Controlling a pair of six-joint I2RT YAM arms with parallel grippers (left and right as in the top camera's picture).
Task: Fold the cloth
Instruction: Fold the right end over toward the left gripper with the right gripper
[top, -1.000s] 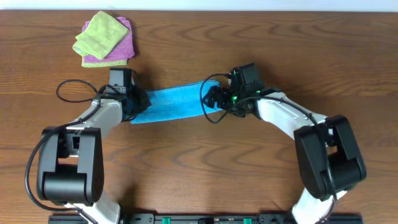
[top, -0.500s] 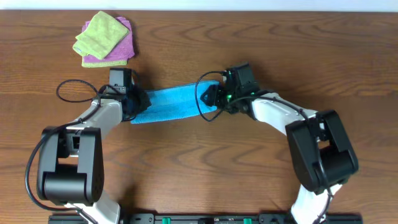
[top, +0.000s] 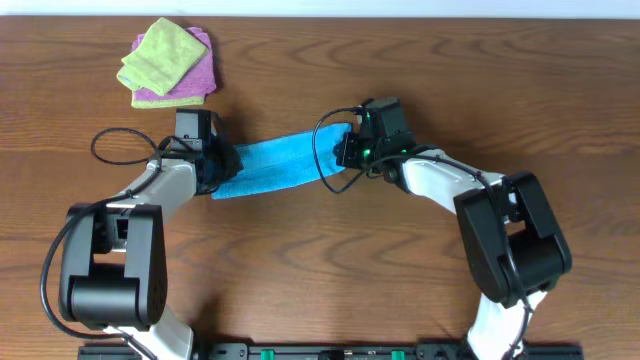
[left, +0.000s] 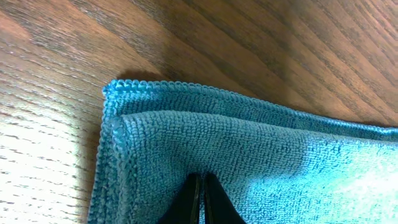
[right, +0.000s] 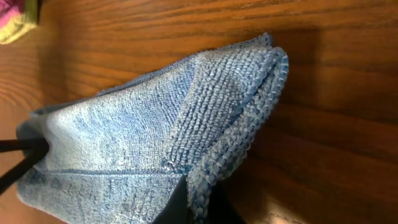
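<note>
Left pincer (left: 200, 198) is pinched tight on the 9 o'clock end of the sky-blue cloth (top: 275, 165); right pincer (right: 191, 202) nips the 3 o'clock end, seemingly raised off the counter (top: 330, 260). I judge the cloth already folded into a layered strip at mid-counter; the crosswise fold remains. Both arms bend inward, wrists facing each other across it.

Sky-blue terry cloth (top: 278, 166) is folded into a long narrow strip, stretched across desk (top: 320, 260) center, ends lifted slightly.
</note>
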